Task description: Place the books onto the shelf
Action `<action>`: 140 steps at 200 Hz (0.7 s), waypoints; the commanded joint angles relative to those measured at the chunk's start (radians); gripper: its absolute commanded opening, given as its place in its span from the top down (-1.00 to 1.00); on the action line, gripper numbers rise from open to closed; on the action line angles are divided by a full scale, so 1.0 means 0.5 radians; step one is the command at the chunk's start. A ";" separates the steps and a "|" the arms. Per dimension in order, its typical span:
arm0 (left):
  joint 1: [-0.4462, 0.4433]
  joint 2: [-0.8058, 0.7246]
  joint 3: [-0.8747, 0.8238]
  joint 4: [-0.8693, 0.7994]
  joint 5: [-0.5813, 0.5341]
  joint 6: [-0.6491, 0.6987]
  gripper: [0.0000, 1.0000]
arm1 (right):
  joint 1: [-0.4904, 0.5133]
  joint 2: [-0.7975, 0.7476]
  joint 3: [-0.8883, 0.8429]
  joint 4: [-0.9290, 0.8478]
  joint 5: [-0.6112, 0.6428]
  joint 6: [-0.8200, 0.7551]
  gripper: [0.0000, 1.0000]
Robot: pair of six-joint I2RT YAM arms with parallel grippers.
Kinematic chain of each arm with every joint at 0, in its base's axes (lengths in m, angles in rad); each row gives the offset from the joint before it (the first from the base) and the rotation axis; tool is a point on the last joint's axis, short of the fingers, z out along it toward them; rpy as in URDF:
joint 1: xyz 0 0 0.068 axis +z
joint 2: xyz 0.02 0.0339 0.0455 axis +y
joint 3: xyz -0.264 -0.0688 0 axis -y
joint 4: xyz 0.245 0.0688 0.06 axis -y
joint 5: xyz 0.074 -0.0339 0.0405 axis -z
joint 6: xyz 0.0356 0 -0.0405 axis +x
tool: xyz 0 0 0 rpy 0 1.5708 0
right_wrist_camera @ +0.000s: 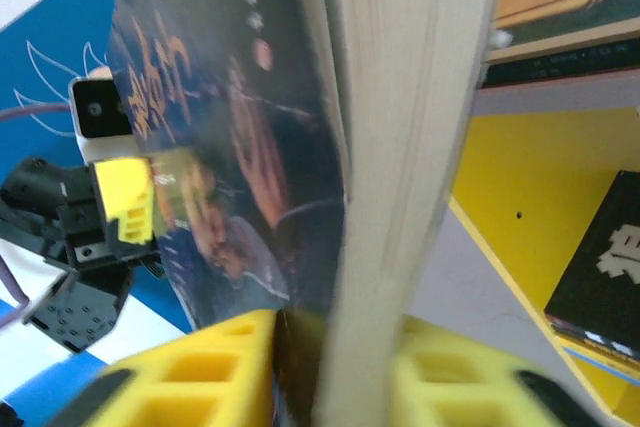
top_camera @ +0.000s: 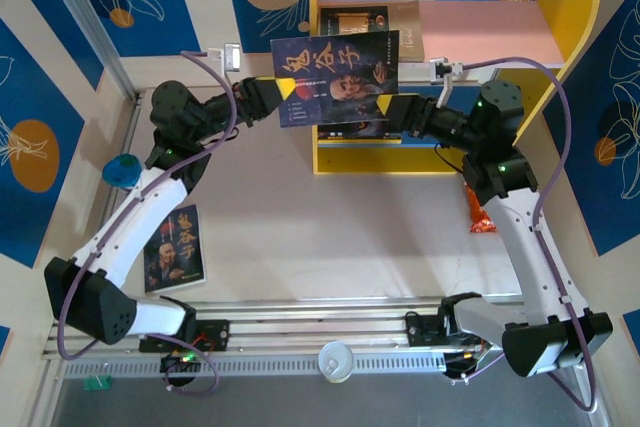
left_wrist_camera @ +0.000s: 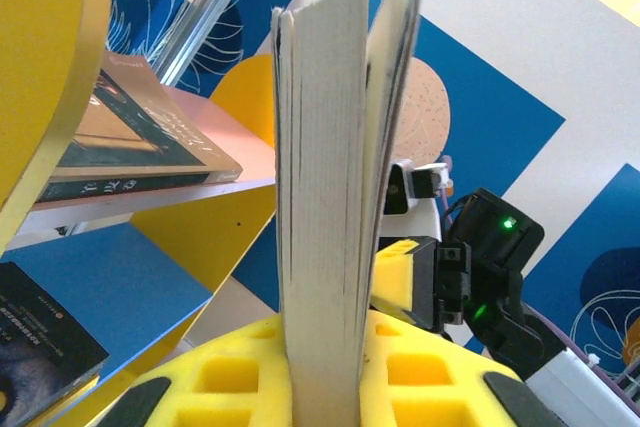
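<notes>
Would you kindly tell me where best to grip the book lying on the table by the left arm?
Probably its right long edge, coming in low from the open table: the book lies flat, cover up, and the left arm crowds its other side.

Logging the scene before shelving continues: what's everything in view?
shelf: one, yellow sides, pink and blue boards, far side
held book: one, dark blue, bearded-man cover, raised before shelf
second book: one, dark, bearded-man cover, flat on table, near left
brown book: one, brown, on pink board
black book: at least one, black, lower tier
snack packet: one, orange, table, right side
round object: one, blue-green, left table edge
white cup: one, white, near edge, centre
left gripper: one, yellow pads, shut on held book
right gripper: one, yellow pads, closing on held book
</notes>
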 commanded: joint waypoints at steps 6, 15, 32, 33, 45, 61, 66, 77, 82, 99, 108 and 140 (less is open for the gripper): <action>-0.085 0.024 0.104 0.111 0.024 0.042 1.00 | 0.021 0.003 0.118 0.005 -0.047 -0.036 0.78; -0.087 0.030 0.117 0.066 0.002 0.062 0.93 | 0.018 0.005 0.150 -0.027 -0.048 -0.065 0.84; -0.090 0.028 0.130 -0.009 -0.030 0.098 0.62 | -0.002 -0.009 0.211 -0.079 -0.064 -0.103 0.90; -0.090 0.024 0.130 -0.013 -0.033 0.103 0.60 | -0.004 -0.008 0.215 -0.082 -0.067 -0.105 0.90; -0.090 -0.002 0.124 -0.102 -0.069 0.169 0.43 | -0.043 -0.015 0.259 -0.106 -0.096 -0.110 0.92; -0.090 -0.076 0.087 -0.252 -0.171 0.287 0.24 | -0.135 -0.022 0.325 -0.108 -0.161 -0.085 0.93; -0.089 -0.101 0.082 -0.318 -0.208 0.334 0.22 | -0.166 -0.022 0.342 -0.111 -0.179 -0.076 0.93; -0.089 -0.154 0.071 -0.458 -0.284 0.427 0.19 | -0.232 -0.019 0.393 -0.124 -0.210 -0.063 0.94; -0.088 -0.174 0.068 -0.515 -0.315 0.463 0.18 | -0.264 -0.017 0.417 -0.130 -0.223 -0.057 0.94; -0.087 -0.243 0.060 -0.694 -0.416 0.572 0.16 | -0.356 0.000 0.486 -0.145 -0.261 -0.038 0.95; -0.088 -0.278 0.058 -0.772 -0.464 0.622 0.15 | -0.404 0.015 0.517 -0.154 -0.279 -0.027 0.95; -0.088 -0.381 0.049 -0.963 -0.584 0.753 0.13 | -0.552 0.103 0.615 -0.151 -0.333 0.043 0.95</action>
